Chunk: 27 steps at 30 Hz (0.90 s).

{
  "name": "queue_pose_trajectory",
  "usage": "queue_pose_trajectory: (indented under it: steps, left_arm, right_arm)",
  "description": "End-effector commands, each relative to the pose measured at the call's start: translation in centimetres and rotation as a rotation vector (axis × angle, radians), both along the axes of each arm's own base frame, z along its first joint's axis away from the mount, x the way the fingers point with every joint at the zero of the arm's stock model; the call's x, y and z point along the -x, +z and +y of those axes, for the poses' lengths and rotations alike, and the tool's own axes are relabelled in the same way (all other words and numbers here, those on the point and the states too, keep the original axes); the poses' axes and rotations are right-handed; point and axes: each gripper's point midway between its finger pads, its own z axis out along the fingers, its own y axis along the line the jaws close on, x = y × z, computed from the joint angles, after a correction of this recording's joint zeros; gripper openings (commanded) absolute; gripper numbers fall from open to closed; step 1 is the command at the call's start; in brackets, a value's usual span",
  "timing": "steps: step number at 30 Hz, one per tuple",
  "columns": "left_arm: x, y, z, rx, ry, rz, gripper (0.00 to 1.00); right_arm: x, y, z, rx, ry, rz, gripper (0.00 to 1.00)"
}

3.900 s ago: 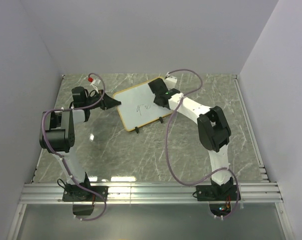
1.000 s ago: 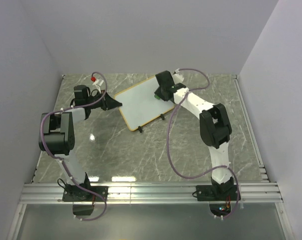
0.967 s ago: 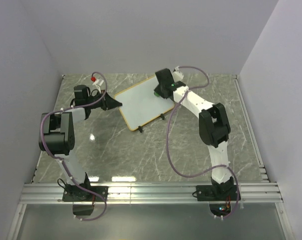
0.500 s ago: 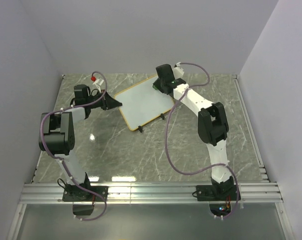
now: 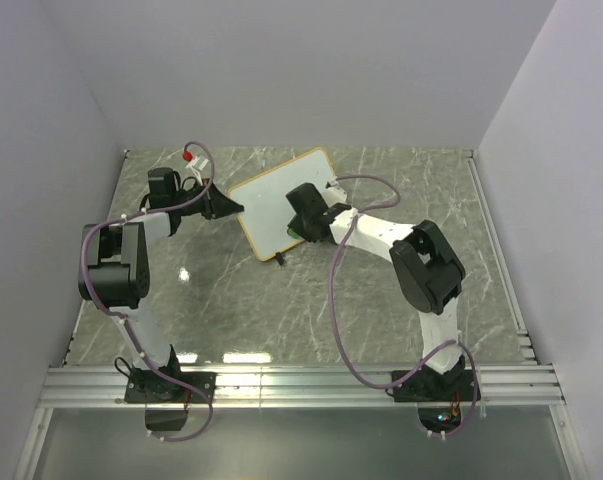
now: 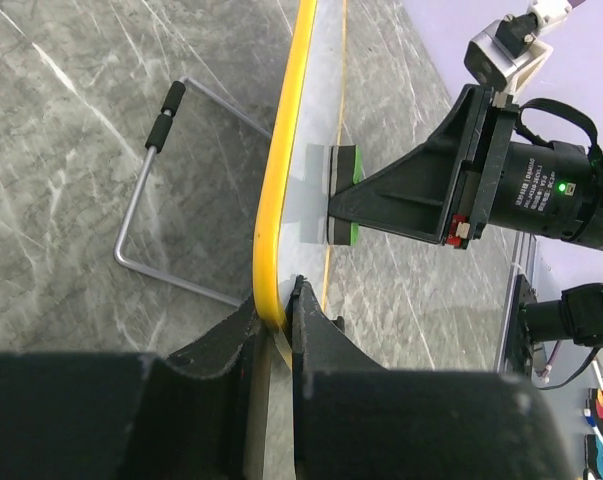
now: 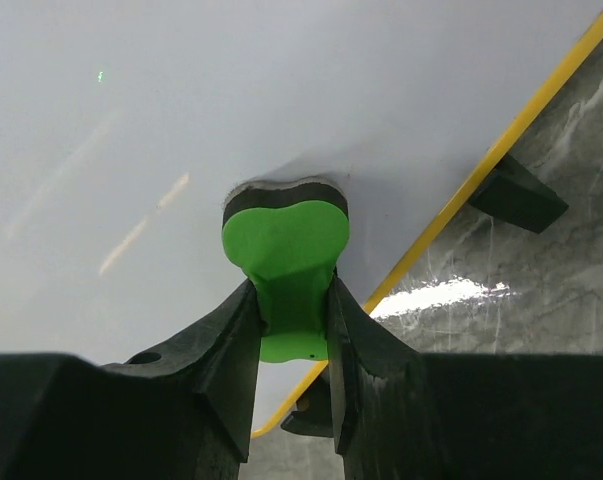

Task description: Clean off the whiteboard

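Note:
The whiteboard (image 5: 266, 196), white with a thin orange frame, lies at the back middle of the table with no marks showing. My left gripper (image 5: 233, 208) is shut on its left edge; in the left wrist view the yellow frame (image 6: 277, 200) sits between the fingers (image 6: 311, 325). My right gripper (image 5: 297, 233) is shut on the green eraser (image 7: 286, 245), pressing its dark pad on the board's surface (image 7: 181, 110) near the front edge. The eraser also shows in the left wrist view (image 6: 343, 192).
The table is grey marble (image 5: 281, 300). The board's wire stand (image 6: 151, 190) and a black foot (image 7: 506, 195) lie by its frame. A red-capped connector (image 5: 188, 156) sits at the back left. Walls close in on three sides.
The dark scribbles seen earlier are gone. My right gripper has swept the eraser from the board's far right corner down to its near edge. The left gripper has kept its hold.

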Motion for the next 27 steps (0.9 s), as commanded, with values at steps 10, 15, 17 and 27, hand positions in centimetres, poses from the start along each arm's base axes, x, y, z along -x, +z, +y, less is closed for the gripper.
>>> queue_pose_trajectory:
  steps: [10,15,17,27]
  left_arm:
    - [-0.3,-1.9,-0.1,-0.145,0.03,-0.059,0.0]
    - [-0.2,-1.5,-0.1,-0.141,0.033,-0.061,0.0]
    - [-0.2,-1.4,-0.2,-0.139,0.03,-0.062,0.0]
    - [-1.2,-1.5,1.1,-0.218,0.111,-0.05,0.32]
  right_arm:
    - [0.4,1.1,-4.6,0.077,-0.071,-0.003,0.0]
    - [-0.1,0.9,-12.6,0.102,-0.179,-0.004,0.0]
    - [-0.9,1.3,-14.8,0.131,-0.193,-0.022,0.0]
    - [-2.0,5.1,-15.6,0.19,-0.08,-0.079,0.24]
